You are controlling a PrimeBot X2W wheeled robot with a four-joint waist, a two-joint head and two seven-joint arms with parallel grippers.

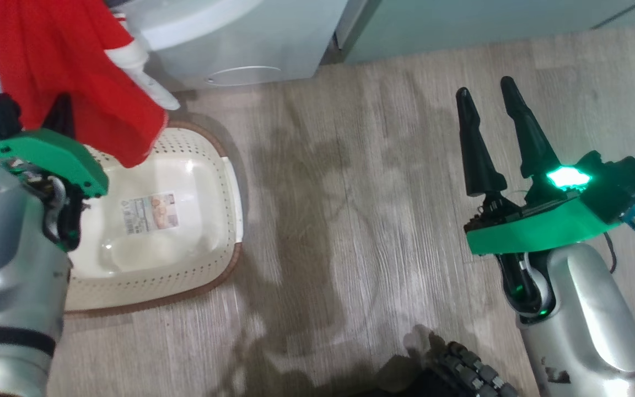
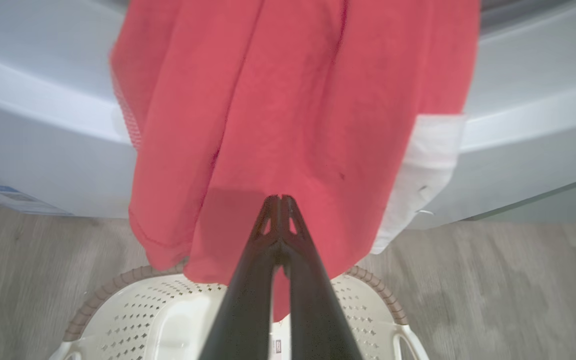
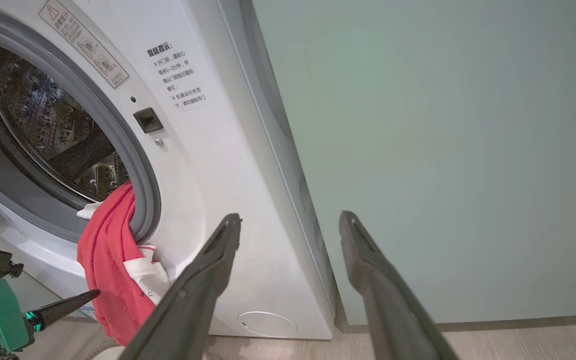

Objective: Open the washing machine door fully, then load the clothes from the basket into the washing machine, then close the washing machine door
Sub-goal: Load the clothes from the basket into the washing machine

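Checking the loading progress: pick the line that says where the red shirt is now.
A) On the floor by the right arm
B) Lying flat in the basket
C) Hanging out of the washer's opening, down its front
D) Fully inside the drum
C: the red shirt drapes over the grey seal and down the washer front, its hem above the basket.

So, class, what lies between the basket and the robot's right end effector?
Nothing but bare floor. In the head view, a shadowed wood-look stretch separates the basket from the open right end effector.
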